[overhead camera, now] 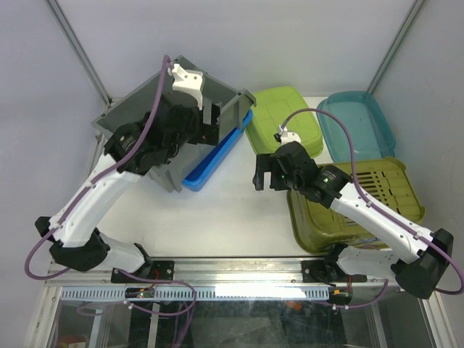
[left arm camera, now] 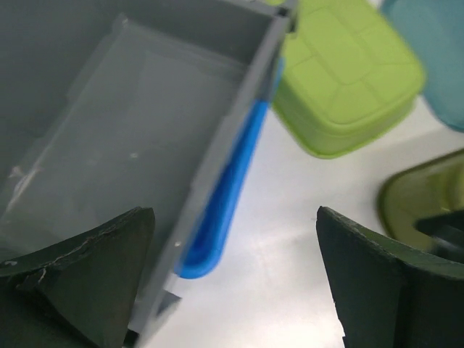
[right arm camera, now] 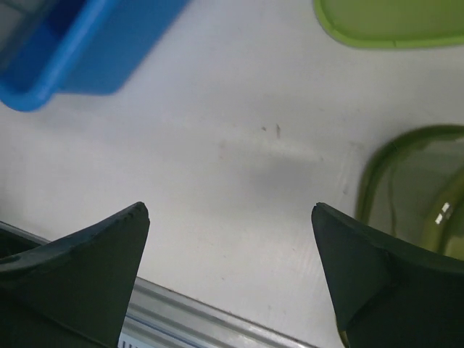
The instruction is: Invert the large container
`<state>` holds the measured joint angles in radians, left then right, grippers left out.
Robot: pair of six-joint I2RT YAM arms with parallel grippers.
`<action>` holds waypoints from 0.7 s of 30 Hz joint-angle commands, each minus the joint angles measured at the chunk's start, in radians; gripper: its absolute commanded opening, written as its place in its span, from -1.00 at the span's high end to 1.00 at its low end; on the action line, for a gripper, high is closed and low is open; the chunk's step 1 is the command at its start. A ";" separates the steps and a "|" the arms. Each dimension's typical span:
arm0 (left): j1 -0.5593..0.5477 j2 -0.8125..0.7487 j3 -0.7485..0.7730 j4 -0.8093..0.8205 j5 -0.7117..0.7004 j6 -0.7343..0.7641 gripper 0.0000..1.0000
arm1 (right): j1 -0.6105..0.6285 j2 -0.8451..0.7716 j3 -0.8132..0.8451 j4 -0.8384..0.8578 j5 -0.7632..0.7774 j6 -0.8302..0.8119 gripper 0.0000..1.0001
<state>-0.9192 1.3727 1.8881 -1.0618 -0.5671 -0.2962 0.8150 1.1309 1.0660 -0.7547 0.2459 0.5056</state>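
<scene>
From the overhead view, your large container (overhead camera: pixel 134 109) sits just left of the blue tub (overhead camera: pixel 217 156), apparently tipped, with one long wall lying over the tub's edge. I judge that lean leaves the wall exposed for gripping. Your left hand (overhead camera: pixel 212 122) reaches toward that wall on the tub side, while your right hand (overhead camera: pixel 258 174) hangs to the right of the tub above bare surface (overhead camera: pixel 232 210), probably kept out of the way of the flip. In the left wrist view, the left hand (left arm camera: pixel 233 217) is spread wide and is still nearing the wall, which isn't between its fingers yet. It isn't clamped yet, so the lift looks not yet begun. The container shows smooth, plain grey inner walls and holds nothing. In the right wrist view, the right hand (right arm camera: pixel 230 210) is also spread wide and holds nothing, with the blue tub (right arm camera: pixel 80 43) off to its upper left.
</scene>
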 commanded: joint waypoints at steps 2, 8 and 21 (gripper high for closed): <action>0.204 0.098 0.035 0.014 0.175 0.125 -0.98 | -0.003 0.010 0.057 0.244 -0.052 0.037 -0.99; 0.271 0.198 0.055 0.012 0.363 0.156 -0.98 | -0.054 0.109 0.025 0.357 -0.150 0.067 -0.99; 0.316 0.293 0.075 0.005 0.393 0.205 0.00 | -0.060 0.417 0.082 0.559 -0.237 0.117 -0.87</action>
<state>-0.6197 1.6684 1.9148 -1.0779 -0.2001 -0.1322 0.7540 1.4734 1.0840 -0.3038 0.0357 0.5972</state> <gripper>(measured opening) 0.642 0.964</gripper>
